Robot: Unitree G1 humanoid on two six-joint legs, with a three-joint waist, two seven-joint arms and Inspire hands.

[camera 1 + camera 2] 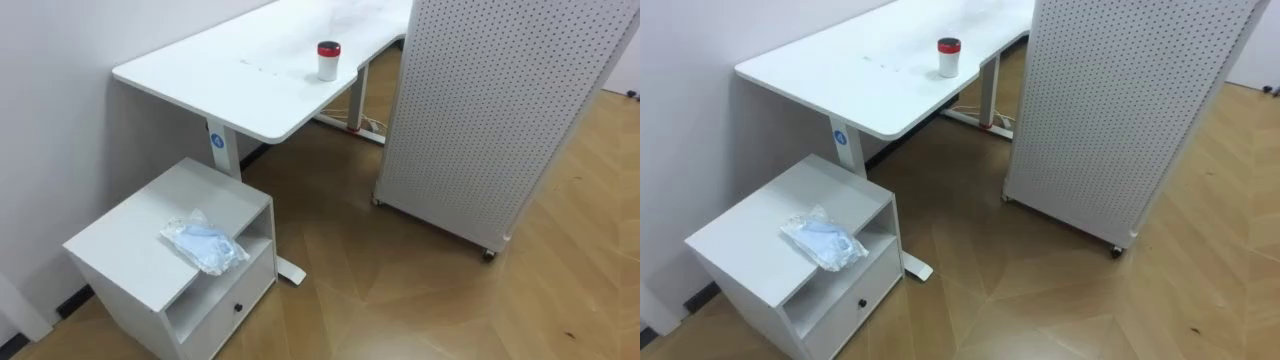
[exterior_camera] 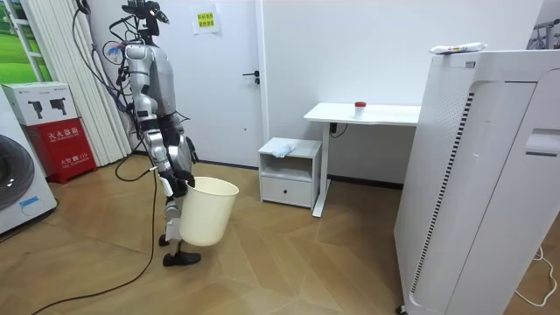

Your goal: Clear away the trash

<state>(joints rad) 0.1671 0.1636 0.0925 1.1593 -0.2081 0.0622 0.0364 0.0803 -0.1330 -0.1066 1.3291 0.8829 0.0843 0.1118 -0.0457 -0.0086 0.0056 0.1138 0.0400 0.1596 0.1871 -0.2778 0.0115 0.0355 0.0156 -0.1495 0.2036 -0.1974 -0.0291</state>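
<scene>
Room view's left side: the robot stands well apart from the cabinet, right hand at a white bin rim (grip: cannot tell). Crumpled plastic wrapper lies atop the cabinet.

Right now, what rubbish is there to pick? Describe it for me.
By the near end of the long white desk stands a low white cabinet. On its top lies a crumpled clear plastic bag with pale blue inside, the only soft, wrinkled thing about.

Crumpled bluish plastic wrapper atop white cabinet
</scene>
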